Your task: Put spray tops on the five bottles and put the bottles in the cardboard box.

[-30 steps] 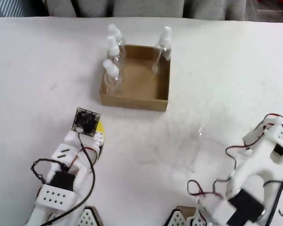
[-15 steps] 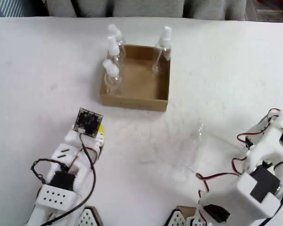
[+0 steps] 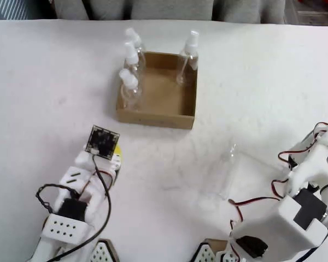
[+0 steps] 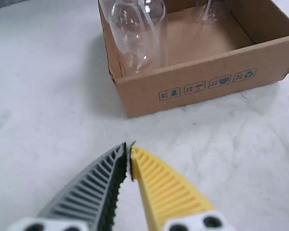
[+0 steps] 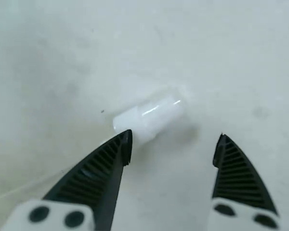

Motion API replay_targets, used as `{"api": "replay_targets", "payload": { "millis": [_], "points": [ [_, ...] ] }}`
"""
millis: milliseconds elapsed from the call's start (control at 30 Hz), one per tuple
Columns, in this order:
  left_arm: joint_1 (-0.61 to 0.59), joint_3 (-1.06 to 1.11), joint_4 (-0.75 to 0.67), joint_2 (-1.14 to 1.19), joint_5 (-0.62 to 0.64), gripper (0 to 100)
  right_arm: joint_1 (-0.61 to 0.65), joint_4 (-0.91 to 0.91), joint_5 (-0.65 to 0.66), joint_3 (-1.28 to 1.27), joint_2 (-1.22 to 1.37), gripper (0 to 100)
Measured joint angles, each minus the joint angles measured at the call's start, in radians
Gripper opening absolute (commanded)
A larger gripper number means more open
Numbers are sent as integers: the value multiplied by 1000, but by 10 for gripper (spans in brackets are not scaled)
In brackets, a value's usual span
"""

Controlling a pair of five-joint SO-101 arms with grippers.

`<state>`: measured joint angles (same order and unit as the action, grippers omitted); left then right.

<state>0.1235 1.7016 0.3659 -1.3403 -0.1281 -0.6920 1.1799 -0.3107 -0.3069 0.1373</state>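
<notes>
White tabletop (image 3: 262,82) beneath left gripper (image 4: 129,151), tips together, empty, and right gripper (image 5: 174,135), jaws wide apart, empty, above spray top (image 5: 149,115)

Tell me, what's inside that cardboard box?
Four clear bottles with white spray tops stand inside the cardboard box, three along one side, one in a far corner. Its near wall hides some floor.

Cardboard box (image 3: 157,98) ahead of my left gripper (image 4: 129,156), three bottles (image 3: 130,87) along its left wall, another bottle (image 3: 189,52) at its far-right corner, spray top (image 5: 149,115) before my right gripper (image 5: 173,144).
</notes>
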Motion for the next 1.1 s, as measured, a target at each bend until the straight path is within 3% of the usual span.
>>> {"api": "replay_targets", "payload": {
  "millis": [233,900,967,1100],
  "points": [
    [0,0,0,0,0,24,9,-55,-87,0,0,240],
    [0,0,0,0,0,24,40,-207,-161,20,166,235],
    [0,0,0,0,0,24,38,-213,-153,20,173,201],
    [0,0,0,0,0,24,29,-212,-66,17,166,2]
  ]
}}
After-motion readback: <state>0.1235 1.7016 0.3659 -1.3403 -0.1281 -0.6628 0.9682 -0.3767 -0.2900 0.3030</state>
